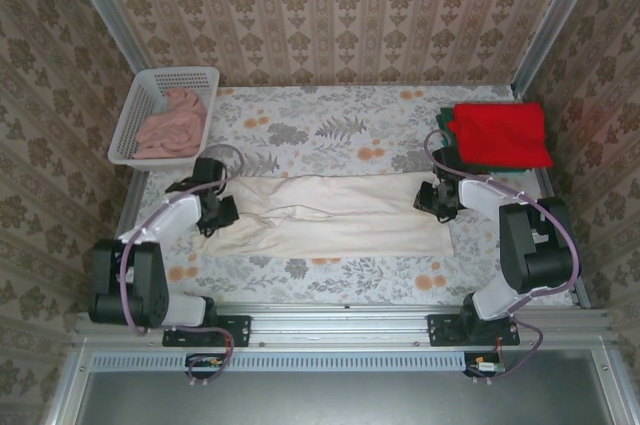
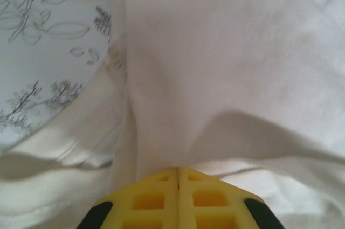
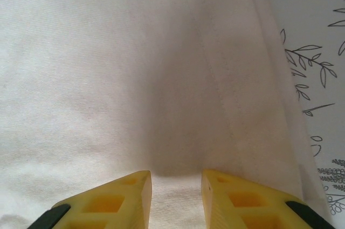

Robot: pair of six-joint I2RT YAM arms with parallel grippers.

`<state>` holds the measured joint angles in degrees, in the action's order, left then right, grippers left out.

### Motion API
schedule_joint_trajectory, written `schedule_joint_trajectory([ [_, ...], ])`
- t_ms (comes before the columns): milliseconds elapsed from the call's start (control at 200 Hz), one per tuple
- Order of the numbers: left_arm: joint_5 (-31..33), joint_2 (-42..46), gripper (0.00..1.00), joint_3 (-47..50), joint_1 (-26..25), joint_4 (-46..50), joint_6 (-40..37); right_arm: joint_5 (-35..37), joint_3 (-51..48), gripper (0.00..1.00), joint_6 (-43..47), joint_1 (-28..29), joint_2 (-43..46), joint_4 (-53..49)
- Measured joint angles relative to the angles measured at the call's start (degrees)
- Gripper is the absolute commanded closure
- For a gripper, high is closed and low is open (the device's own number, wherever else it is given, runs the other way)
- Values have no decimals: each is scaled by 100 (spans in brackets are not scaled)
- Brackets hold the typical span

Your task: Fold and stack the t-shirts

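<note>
The large cream-white t-shirt [image 1: 330,217] lies folded into a long band across the middle of the table. At its left end my left gripper [image 1: 222,213] points down. In the left wrist view its yellow jaws [image 2: 178,168] are pressed together, and creases of the cream cloth [image 2: 226,67] run into the tips. My right gripper [image 1: 437,200] is at the shirt's right end. Its fingers [image 3: 176,172] stand apart just above flat cream cloth [image 3: 108,67], with nothing pinched between them. The bright red t-shirt [image 1: 502,133] lies folded on the dark green one [image 1: 447,140] at the back right.
A white lattice basket [image 1: 150,85] stands at the back left with a pinkish cloth [image 1: 172,125] in it. The table has a floral cover [image 1: 330,130]. Patterned walls and metal posts close in three sides.
</note>
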<state>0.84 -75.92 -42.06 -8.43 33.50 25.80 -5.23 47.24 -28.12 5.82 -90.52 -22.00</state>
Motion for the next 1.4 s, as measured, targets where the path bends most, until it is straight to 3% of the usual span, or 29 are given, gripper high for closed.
schedule_joint_trajectory([
  [330, -225, 2118, 100, 778, 24, -4, 7, 2, -9, 69, 81, 0, 0, 2],
  [455, -197, 2520, 85, 1001, 15, -81, 162, 2, -9, 68, 81, 4, 63, -7],
  [515, -275, 2409, 71, 1010, 15, -249, 258, 11, -11, 67, 63, 68, 208, -28],
  [555, -361, 2168, 69, 953, -4, -372, 280, 48, -11, 67, 37, 155, 361, -46],
  [630, -466, 1349, 69, 570, -138, -535, 293, 162, -4, 66, -4, 470, 688, -39],
  [700, -562, 358, 82, -70, -308, -695, 201, 208, 7, 66, -37, 769, 929, -20],
  [755, -647, -369, 85, -643, -411, -841, 87, 212, 13, 66, -46, 898, 997, 24],
  [910, -807, -1703, 84, -1641, -682, -1263, -133, 269, 15, 66, -94, 901, 918, 103],
  [1050, -861, -1676, 83, -1220, -857, -1263, -133, 284, -50, 67, -151, 896, 796, 173],
  [1225, -826, -828, 83, -175, -1058, -1071, 127, 330, -66, 67, -170, 896, 688, 170],
  [1400, -787, -267, 85, 50, -1357, -837, 345, 332, -66, 66, -170, 896, 688, 170],
])
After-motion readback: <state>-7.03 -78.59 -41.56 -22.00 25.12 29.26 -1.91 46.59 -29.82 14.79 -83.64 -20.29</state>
